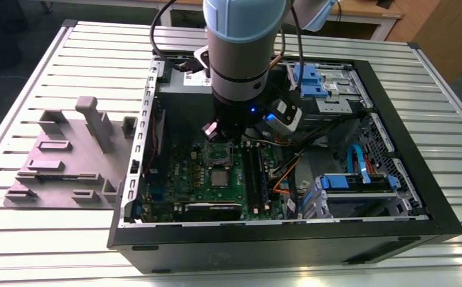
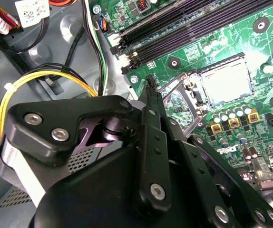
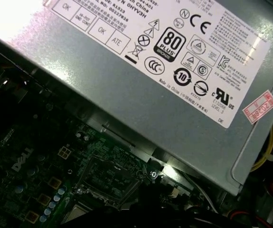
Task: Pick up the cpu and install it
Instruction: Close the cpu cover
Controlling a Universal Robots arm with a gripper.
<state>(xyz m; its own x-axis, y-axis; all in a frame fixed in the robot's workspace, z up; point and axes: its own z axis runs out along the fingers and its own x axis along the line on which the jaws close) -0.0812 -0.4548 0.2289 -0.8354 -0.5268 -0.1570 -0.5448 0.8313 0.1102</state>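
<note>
Your counter [image 1: 47,239] carries the open PC case [image 1: 294,242] laid flat, likely so the board faces up for reach from above. A grey fixture [image 1: 63,161] sits at the exterior view's left of it. The case holds the power supply [image 3: 141,85], the motherboard [image 1: 190,185] and blue-tabbed drive bays [image 1: 358,179]. The socket [image 1: 217,153] is filled. The cpu [image 1: 217,177] lies flat in it, away from the supply, ungrasped. Your gripper [image 2: 151,85] hangs over the socket; clenched on nothing.

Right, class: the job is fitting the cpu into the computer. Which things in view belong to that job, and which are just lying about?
Belongs to the job:
cpu
socket
motherboard

Just lying about:
grey plastic blocks
power supply
yellow wires
</note>
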